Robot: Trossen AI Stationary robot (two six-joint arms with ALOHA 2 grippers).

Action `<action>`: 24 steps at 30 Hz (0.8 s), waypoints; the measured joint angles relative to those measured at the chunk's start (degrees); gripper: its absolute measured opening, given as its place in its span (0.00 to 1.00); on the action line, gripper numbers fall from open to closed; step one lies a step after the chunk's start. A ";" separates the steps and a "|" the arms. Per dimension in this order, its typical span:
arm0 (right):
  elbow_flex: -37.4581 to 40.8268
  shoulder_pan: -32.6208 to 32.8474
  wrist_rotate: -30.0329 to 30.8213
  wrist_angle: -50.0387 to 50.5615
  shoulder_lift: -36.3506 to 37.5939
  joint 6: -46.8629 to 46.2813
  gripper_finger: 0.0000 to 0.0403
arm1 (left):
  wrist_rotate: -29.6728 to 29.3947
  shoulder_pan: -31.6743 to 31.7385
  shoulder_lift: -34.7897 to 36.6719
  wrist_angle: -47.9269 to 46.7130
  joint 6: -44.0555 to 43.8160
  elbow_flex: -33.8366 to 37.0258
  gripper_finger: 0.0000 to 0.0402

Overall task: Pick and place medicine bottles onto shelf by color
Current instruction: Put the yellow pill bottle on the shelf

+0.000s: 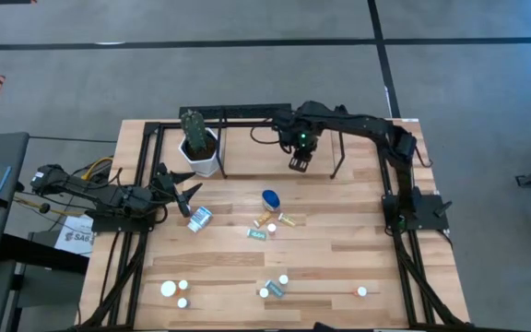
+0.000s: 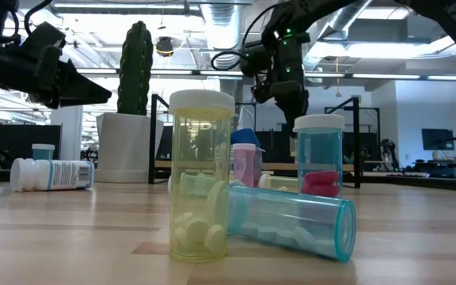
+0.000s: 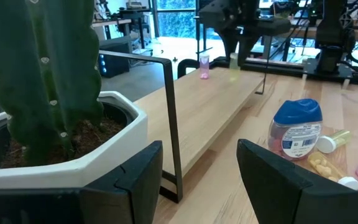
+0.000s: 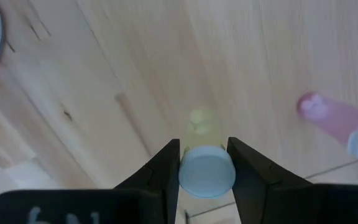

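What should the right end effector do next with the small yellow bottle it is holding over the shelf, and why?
Probably lower it a little and set it down. The right end effector is shut on the yellow bottle by its white cap, above the shelf board, beside the pink bottle already there. Whether its base touches the board, I cannot tell.

An open-plan robotics lab or office: bare grey concrete floor (image 1: pixel 247 83), exposed ducts (image 2: pixel 212 12) and strip lights overhead, rows of desks with monitors (image 2: pixel 438 141) behind the wooden table (image 1: pixel 339 267).
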State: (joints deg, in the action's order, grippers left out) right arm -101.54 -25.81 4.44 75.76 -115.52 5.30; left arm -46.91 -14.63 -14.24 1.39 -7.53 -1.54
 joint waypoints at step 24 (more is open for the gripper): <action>1.35 -6.54 -0.16 -2.35 -0.09 10.19 0.48 | 0.01 0.00 -0.02 -0.01 0.00 0.00 0.49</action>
State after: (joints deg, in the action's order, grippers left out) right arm -100.19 -32.35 4.27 73.41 -115.61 15.49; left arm -46.91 -14.63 -14.26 1.38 -7.53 -1.54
